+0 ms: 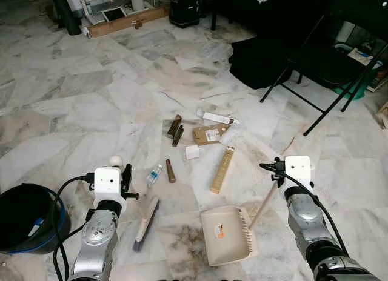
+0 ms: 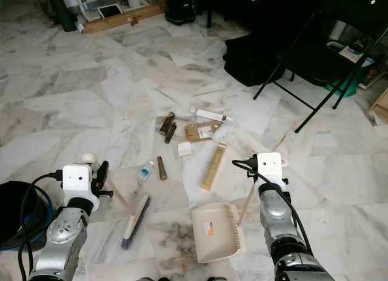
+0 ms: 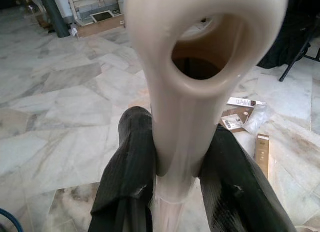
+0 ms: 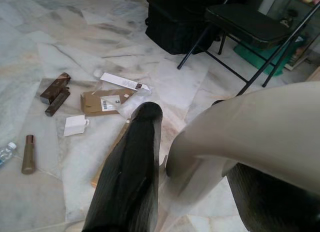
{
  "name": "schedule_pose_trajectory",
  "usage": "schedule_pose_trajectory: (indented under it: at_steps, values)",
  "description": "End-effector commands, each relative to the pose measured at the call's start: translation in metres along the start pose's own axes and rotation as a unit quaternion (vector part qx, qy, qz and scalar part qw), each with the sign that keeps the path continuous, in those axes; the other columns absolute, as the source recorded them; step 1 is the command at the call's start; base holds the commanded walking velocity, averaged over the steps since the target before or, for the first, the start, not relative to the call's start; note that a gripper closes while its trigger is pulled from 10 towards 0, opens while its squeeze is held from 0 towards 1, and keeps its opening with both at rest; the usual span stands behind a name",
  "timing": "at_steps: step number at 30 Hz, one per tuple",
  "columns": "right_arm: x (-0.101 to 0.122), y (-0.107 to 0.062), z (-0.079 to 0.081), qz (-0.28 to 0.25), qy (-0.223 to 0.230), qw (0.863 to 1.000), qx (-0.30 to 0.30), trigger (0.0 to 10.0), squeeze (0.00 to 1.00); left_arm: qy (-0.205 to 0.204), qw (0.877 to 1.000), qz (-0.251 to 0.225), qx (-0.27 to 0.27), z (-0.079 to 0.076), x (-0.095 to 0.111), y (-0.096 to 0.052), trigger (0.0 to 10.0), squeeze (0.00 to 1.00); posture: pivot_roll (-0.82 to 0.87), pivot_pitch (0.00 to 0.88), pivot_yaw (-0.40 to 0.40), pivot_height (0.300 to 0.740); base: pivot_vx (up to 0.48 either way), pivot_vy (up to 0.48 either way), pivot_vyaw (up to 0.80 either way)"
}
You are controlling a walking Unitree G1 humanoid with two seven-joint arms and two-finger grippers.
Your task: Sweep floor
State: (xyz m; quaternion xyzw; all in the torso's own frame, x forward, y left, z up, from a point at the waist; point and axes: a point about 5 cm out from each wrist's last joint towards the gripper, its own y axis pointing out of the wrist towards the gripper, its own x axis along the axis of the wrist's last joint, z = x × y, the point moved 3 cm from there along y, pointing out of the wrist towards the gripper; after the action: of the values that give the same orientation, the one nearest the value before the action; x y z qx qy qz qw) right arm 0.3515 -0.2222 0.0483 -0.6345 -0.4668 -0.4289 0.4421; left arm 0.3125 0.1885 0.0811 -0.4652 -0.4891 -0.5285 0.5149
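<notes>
Ahead on the marble floor (image 1: 73,99), scattered litter: small plastic bottle (image 1: 154,174), brown tube (image 1: 171,171), long tan box (image 1: 222,169) lying roughly lengthwise away from the robot, white card (image 1: 192,152), flattened cardboard piece (image 1: 210,134), two dark brown sticks (image 1: 175,129), slim white box (image 1: 219,119). All of it just beyond both tools, roughly midway between the arms, slightly nearer the left.

Nearest the litter, hand brush (image 1: 145,220), head down on the floor, long axis slanting up and toward the robot's left into the left gripper (image 3: 172,192); jaws clamped on the pale handle just under its hanging loop, seen plainly from the left wrist. Bottle and tube close ahead of the bristles, so probably first to be caught.

To the right, beige dustpan (image 1: 225,235) flat on the floor, with the litter lying beyond its far edge; thin handle rising toward the right gripper (image 4: 197,162), jaws closed on the handle's broad end.

Judging from this layout: brush needed behind the litter, then a drag back and rightward toward the pan; pan likely to want shifting forward, since well short of the cardboard.

Further out, black bucket (image 1: 24,217) at the robot's left, folding chair (image 1: 330,57) and black bag (image 1: 260,60) off to the right.
</notes>
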Motion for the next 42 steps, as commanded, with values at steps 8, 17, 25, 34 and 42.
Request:
schedule_pose_trajectory:
  at_steps: [8,17,25,34,42]
  values:
    - [-0.002,-0.002,0.014,0.005,0.002,1.000,0.023,0.0,0.00,0.013,1.000,-0.001,0.002,0.005,0.000,0.000,10.0,0.00,0.03,0.126,0.036,0.740,0.000,0.000,0.00]
    - [0.003,-0.001,0.019,-0.005,0.002,0.999,0.034,0.0,0.00,0.015,1.000,-0.002,0.005,0.006,0.001,0.000,10.0,0.00,0.03,0.130,0.035,0.740,0.000,0.000,0.00]
    - [0.004,-0.002,0.022,-0.012,0.002,0.999,0.041,0.0,0.00,0.017,1.000,0.000,0.006,0.006,0.000,0.000,10.0,0.00,0.03,0.134,0.034,0.740,0.000,0.000,0.00]
    - [0.021,0.000,0.019,-0.048,0.053,0.997,0.018,10.0,0.00,0.022,1.000,-0.011,0.016,0.011,0.005,0.001,10.0,0.00,0.03,0.135,0.035,0.740,0.000,0.000,0.00]
    - [0.068,-0.003,0.014,-0.150,0.102,0.983,0.009,10.0,0.00,0.031,0.998,-0.029,0.042,0.020,0.014,0.004,10.0,0.00,0.03,0.130,0.036,0.740,0.000,0.000,0.00]
